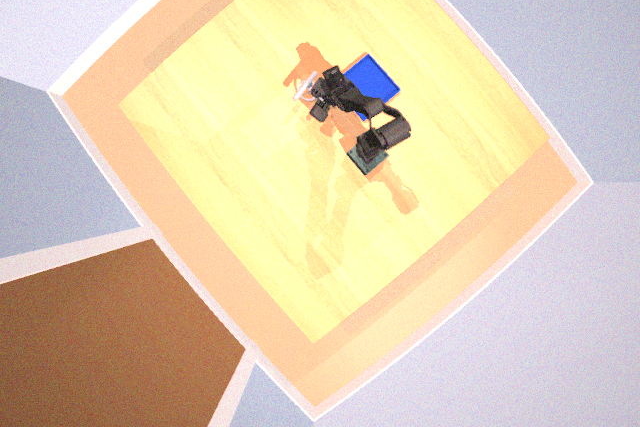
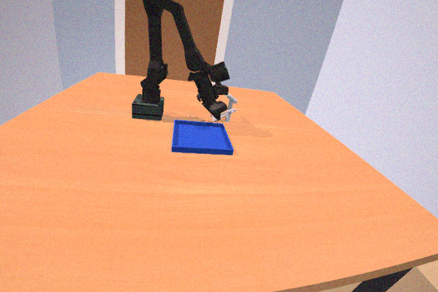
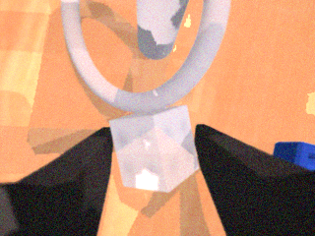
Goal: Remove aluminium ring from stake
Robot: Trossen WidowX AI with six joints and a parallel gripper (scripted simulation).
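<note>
Your black parallel-jaw gripper (image 1: pixel 320 97) (image 2: pixel 218 115) (image 3: pixel 154 134) grips the square tab of the silvery aluminium ring (image 1: pixel 309 99) (image 2: pixel 225 112) (image 3: pixel 143 102), which encircles the grey steel stake (image 1: pixel 306 85) (image 2: pixel 230 107) (image 3: pixel 157 29) at wrist-view twelve o'clock. Lifting without tilting could jam it beneath the cross-bar.

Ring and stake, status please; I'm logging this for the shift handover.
Jaws shut on the ring's tab. Ring around the stake, not freed. Cross-bar overhead, likely blocking a straight lift.
</note>
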